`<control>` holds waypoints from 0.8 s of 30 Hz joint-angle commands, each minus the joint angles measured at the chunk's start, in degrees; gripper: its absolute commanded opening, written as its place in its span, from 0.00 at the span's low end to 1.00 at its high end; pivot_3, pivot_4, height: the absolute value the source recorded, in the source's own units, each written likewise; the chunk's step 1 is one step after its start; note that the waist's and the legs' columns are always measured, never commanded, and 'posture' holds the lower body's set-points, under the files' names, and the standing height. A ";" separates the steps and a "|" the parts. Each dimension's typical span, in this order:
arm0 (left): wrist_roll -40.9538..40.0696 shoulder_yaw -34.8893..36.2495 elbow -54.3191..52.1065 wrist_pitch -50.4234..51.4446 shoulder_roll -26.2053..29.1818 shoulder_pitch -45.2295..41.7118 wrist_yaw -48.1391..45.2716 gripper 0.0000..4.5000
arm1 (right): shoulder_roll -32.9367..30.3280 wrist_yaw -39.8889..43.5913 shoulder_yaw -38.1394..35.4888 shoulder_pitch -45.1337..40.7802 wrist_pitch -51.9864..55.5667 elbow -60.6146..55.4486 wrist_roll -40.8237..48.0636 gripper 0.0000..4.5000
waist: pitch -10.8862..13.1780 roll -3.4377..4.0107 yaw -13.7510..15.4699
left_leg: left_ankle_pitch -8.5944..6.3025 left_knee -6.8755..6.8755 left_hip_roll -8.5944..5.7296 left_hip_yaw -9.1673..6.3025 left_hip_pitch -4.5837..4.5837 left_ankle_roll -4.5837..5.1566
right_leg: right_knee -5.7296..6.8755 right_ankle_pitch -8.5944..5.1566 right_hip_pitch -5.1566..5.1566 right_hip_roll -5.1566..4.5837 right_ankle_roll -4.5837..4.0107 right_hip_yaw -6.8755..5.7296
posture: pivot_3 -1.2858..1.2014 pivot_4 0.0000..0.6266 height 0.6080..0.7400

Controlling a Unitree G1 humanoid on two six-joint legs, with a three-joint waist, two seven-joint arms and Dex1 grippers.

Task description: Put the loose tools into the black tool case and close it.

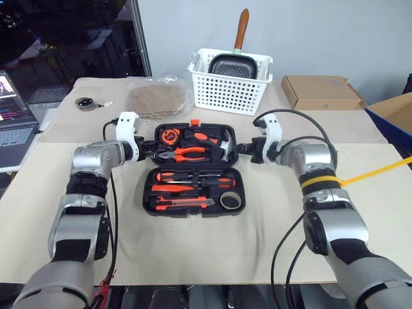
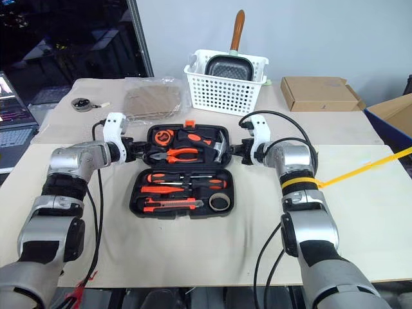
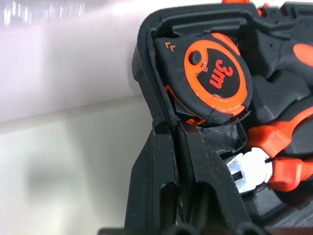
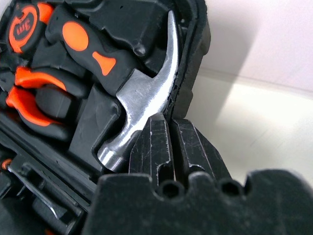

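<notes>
Case (image 1: 193, 168) lies open on the bench (image 1: 212, 248), tools seated inside, left fingers (image 3: 161, 166) clamped on its far-half left rim, right fingers (image 4: 168, 147) clamped on the right rim by the hammer (image 4: 146, 98).

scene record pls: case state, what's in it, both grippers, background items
case: black tool case open flat on table
far half: tape measure, pliers, hammer
near half: screwdrivers, utility knife, tape roll
left gripper: shut on the far half's left edge
right gripper: shut on its right edge, beside the hammer head
behind: white basket holding a pan, cardboard box
</notes>
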 commanded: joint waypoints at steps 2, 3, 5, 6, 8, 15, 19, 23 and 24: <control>4.89 -3.27 -5.52 -14.13 1.05 3.29 -6.03 0.00 | 0.27 4.52 -3.66 3.24 -10.22 -13.62 5.34 0.00 | 0.00 0.01 -0.34 | 0.02 0.00 0.03 0.02 -0.02 -0.03 | 0.04 0.00 -0.06 0.02 0.00 0.03 | 0.52 0.24 1.00; 4.68 -2.80 -8.87 -15.99 1.56 5.87 -6.82 0.00 | 0.18 5.52 -4.12 5.58 -12.15 -17.32 6.24 0.00 | 0.00 0.01 -0.49 | 0.02 -0.03 0.04 0.02 -0.03 -0.03 | 0.03 0.00 -0.07 0.02 0.00 0.04 | 0.52 0.24 1.00; 5.36 -2.81 -14.49 -20.03 3.02 10.67 -8.33 0.00 | -0.21 7.25 -4.09 9.73 -14.57 -23.46 7.34 0.00 | 0.01 0.01 -0.80 | 0.01 -0.07 0.11 0.01 -0.03 -0.03 | 0.04 0.00 -0.09 0.03 0.00 0.04 | 0.52 0.24 1.00; 5.85 -3.08 -16.66 -21.76 3.67 12.57 -9.09 0.00 | -0.39 7.73 -3.98 11.25 -15.13 -25.64 7.66 0.00 | 0.01 0.02 -0.91 | 0.00 -0.08 0.12 0.01 -0.05 -0.03 | 0.04 -0.01 -0.12 0.03 0.01 0.04 | 0.52 0.24 1.00; 7.55 -4.39 -21.54 -26.93 5.39 17.11 -10.97 0.00 | -0.99 8.91 -3.38 14.63 -16.90 -29.92 7.76 0.00 | 0.02 0.03 -1.19 | -0.01 -0.06 0.11 0.03 -0.06 -0.01 | 0.05 -0.01 -0.14 0.00 0.01 0.06 | 0.52 0.24 1.00; 11.66 -4.31 -29.21 -38.25 9.94 27.17 -11.41 0.00 | -4.00 12.87 0.31 26.75 -26.38 -42.97 5.25 0.00 | 0.01 0.05 -1.00 | -0.32 -0.03 0.11 0.11 0.12 0.52 | 0.12 -0.02 -0.02 0.01 0.03 0.28 | 0.52 0.24 1.00; 13.22 -3.60 -31.00 -42.49 12.07 31.50 -11.10 0.00 | -8.33 16.38 3.06 32.40 -31.92 -45.68 1.92 0.00 | 0.01 0.07 -0.96 | -0.34 0.00 0.08 0.21 0.50 0.59 | 0.12 -0.02 0.22 0.01 0.03 0.42 | 0.52 0.24 1.00; 13.92 -1.74 -33.79 -45.71 15.48 37.53 -11.24 0.00 | -13.84 20.21 4.84 39.25 -36.53 -50.26 0.44 0.00 | 0.01 0.09 -0.99 | -0.43 -0.03 0.13 0.22 1.39 0.72 | 0.03 -0.14 1.10 0.06 0.04 0.43 | 0.52 0.24 1.00; 13.59 -1.11 -34.60 -45.45 16.24 38.94 -11.33 0.00 | -15.17 20.81 5.21 40.46 -38.34 -50.71 -0.45 0.00 | 0.01 0.09 -1.01 | -0.44 -0.03 0.13 0.23 1.48 0.73 | 0.03 -0.15 1.18 0.05 0.06 0.44 | 0.52 0.24 1.00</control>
